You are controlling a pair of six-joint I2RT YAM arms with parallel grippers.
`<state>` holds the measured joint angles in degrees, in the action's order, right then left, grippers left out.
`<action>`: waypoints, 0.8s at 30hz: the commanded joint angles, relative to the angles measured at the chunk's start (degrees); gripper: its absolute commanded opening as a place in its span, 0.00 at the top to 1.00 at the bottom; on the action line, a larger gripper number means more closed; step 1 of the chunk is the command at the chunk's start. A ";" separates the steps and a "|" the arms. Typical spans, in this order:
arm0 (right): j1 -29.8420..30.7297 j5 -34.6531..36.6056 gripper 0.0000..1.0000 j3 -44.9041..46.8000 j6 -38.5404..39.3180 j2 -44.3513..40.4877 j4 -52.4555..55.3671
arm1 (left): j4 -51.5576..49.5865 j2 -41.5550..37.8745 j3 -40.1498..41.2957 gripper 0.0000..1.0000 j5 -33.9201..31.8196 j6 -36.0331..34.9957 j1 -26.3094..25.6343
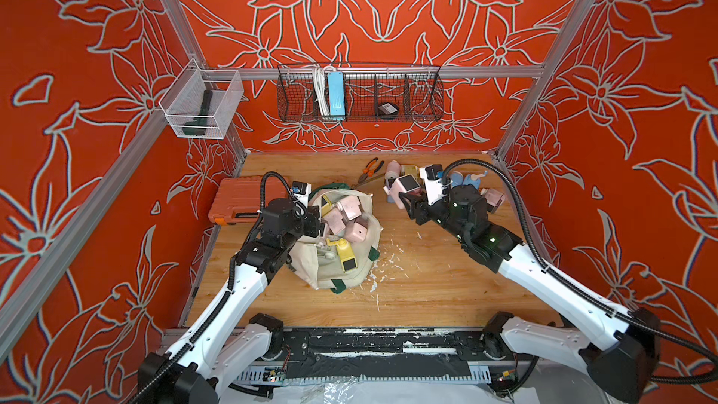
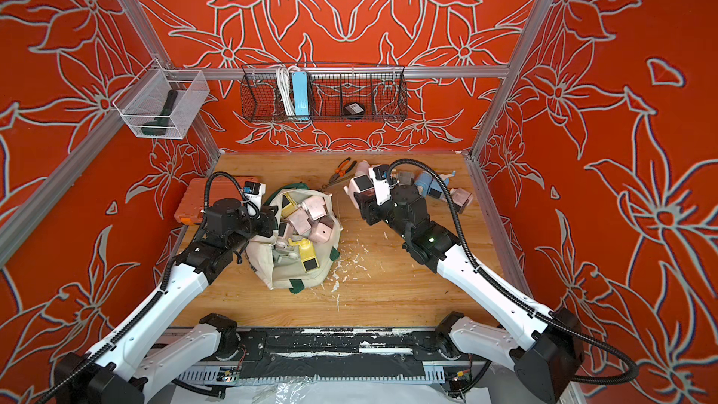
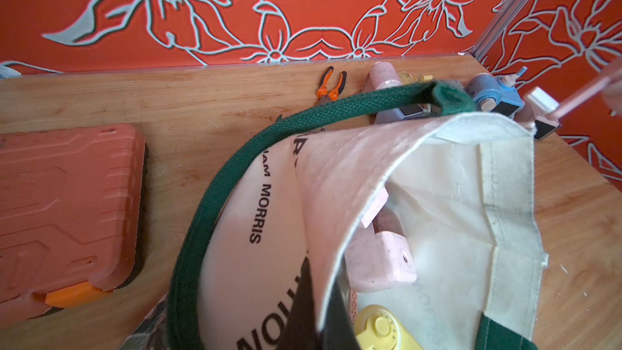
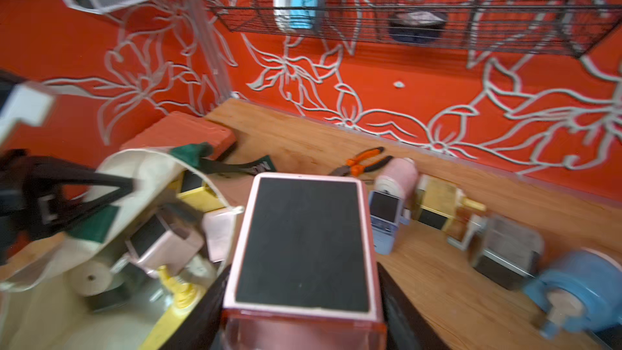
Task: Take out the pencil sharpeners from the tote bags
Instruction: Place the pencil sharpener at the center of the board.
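A cream tote bag with green straps lies open mid-table, holding several pencil sharpeners, among them pink ones and a yellow one. My left gripper is shut on the bag's canvas rim and holds the mouth up. My right gripper is shut on a pink sharpener with a dark drawer front, right of the bag. Several more sharpeners, including a blue one, lie at the back right.
An orange tool case lies left of the bag. Orange-handled pliers rest near the back wall. A wire basket and a clear bin hang on the walls. White flecks litter the wooden table.
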<state>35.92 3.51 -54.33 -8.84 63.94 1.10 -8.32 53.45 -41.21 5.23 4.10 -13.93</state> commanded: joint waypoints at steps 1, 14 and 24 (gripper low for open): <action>-2.14 8.72 0.92 -1.99 0.88 3.57 0.40 | -2.05 -0.89 0.90 1.00 0.43 0.65 -0.30; -13.44 4.47 0.94 -5.30 -3.19 21.82 -3.80 | -2.06 -0.63 0.98 1.00 0.48 0.65 -0.30; -18.59 -3.92 0.95 -12.91 -5.97 35.78 -6.47 | -2.10 -0.19 1.11 1.00 0.39 0.65 -0.30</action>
<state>18.09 3.29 -64.07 -12.97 97.54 -1.69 -8.43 53.15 -40.97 5.23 4.10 -13.93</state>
